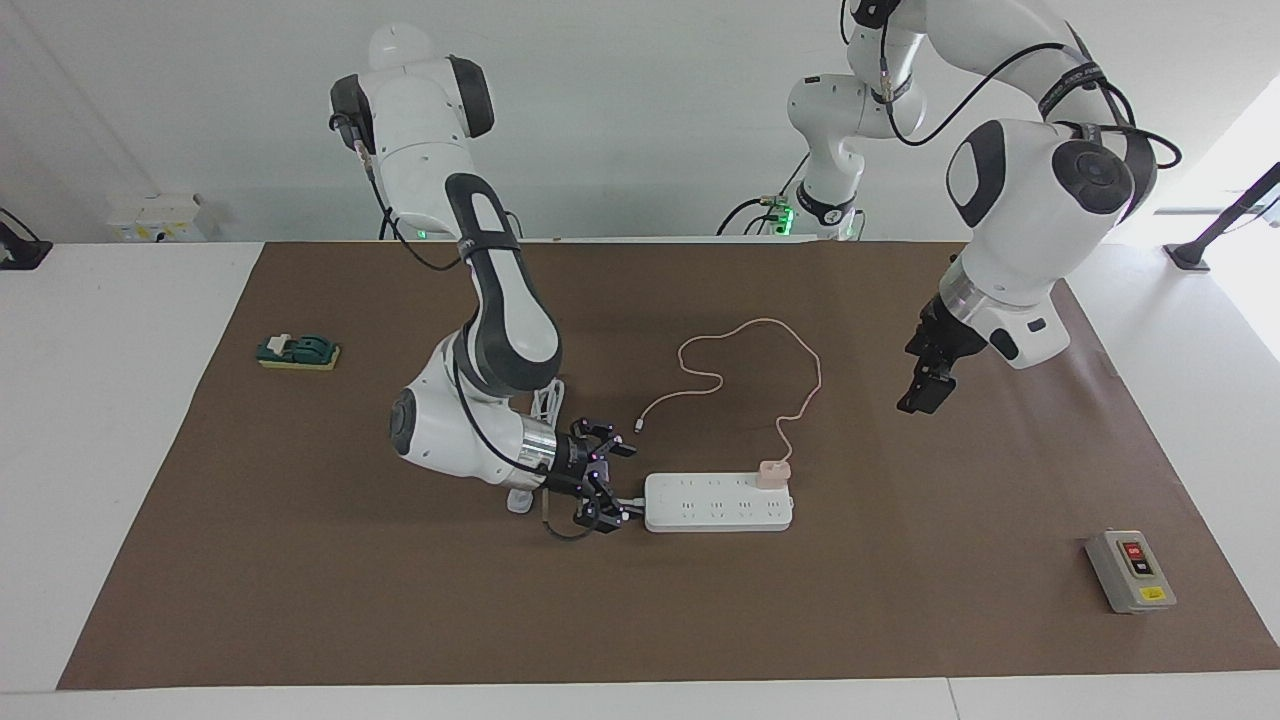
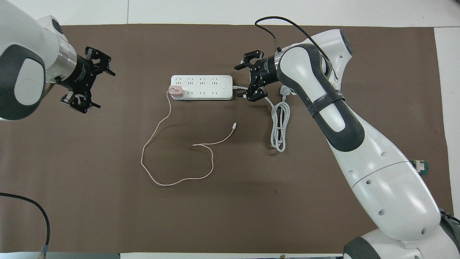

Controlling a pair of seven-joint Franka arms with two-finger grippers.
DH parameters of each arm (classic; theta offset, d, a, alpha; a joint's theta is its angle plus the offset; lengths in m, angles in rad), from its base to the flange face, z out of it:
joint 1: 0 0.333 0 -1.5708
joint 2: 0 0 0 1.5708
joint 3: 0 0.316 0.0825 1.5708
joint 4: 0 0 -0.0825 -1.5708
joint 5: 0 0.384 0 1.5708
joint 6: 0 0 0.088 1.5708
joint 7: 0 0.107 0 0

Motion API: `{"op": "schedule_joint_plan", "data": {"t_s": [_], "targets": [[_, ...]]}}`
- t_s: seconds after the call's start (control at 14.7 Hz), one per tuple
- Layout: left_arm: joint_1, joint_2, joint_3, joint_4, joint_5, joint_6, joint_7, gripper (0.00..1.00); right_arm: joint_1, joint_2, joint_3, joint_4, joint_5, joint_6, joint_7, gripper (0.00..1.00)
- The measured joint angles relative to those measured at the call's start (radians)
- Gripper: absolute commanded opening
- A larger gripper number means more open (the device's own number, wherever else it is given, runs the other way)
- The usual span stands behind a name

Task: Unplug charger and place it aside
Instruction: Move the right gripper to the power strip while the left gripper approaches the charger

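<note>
The charger [image 1: 773,472] is a small pale pink cube plugged into the long white power strip [image 1: 718,502], at the strip's end toward the left arm. It also shows in the overhead view [image 2: 176,91], on the strip [image 2: 201,87]. Its thin pink cable [image 1: 745,375] loops over the mat nearer to the robots, its free end loose. My right gripper [image 1: 622,483] is open and low at the strip's other end, its fingers on either side of the white cord's exit [image 2: 240,82]. My left gripper [image 1: 920,400] is open in the air, over bare mat apart from the strip [image 2: 102,88].
A coiled white cord [image 2: 280,126] with its plug lies by the right arm. A grey switch box [image 1: 1130,570] stands toward the left arm's end, farther from the robots. A green and yellow block [image 1: 298,352] lies toward the right arm's end. Brown mat [image 1: 300,560] covers the table.
</note>
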Motion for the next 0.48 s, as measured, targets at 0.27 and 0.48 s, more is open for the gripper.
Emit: {"op": "schedule_joint_plan", "data": {"t_s": [0.27,0.48], "targets": [[-0.038,0.059,-0.003,0.062,-0.004,0.027,-0.198,1.0,-0.01,0.091,0.015,0.097,0.001,-0.096,0.002,1.0],[-0.078,0.118,-0.003,0.063,-0.004,0.104,-0.319,1.0,-0.009,0.105,0.022,0.108,0.001,-0.088,0.002,1.0]]}}
